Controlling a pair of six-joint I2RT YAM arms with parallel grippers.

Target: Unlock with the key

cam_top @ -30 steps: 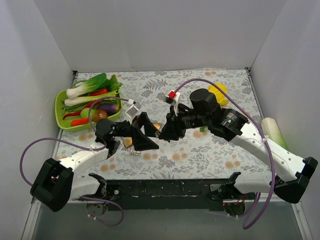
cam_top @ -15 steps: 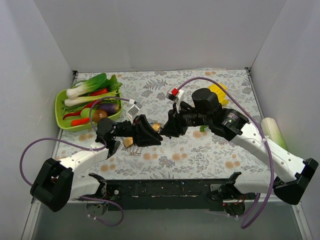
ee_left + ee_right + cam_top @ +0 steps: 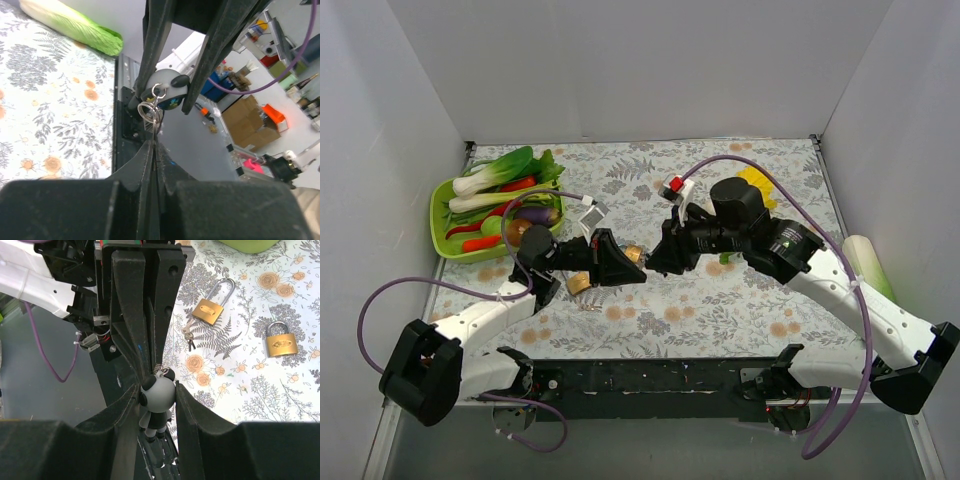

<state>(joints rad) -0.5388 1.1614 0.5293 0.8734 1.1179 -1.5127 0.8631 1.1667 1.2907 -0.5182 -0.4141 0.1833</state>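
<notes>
Right gripper (image 3: 156,389) clenches a rounded panda charm (image 3: 158,396); left gripper (image 3: 153,144) pinches a thin metal strip (image 3: 153,131) under its ring (image 3: 148,110).

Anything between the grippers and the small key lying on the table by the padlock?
Nothing lies over the key; it sits bare on the table beside a padlock. The block is the grippers themselves: the right gripper is shut on a panda charm, and the left gripper is pinched shut under its ring.
</notes>
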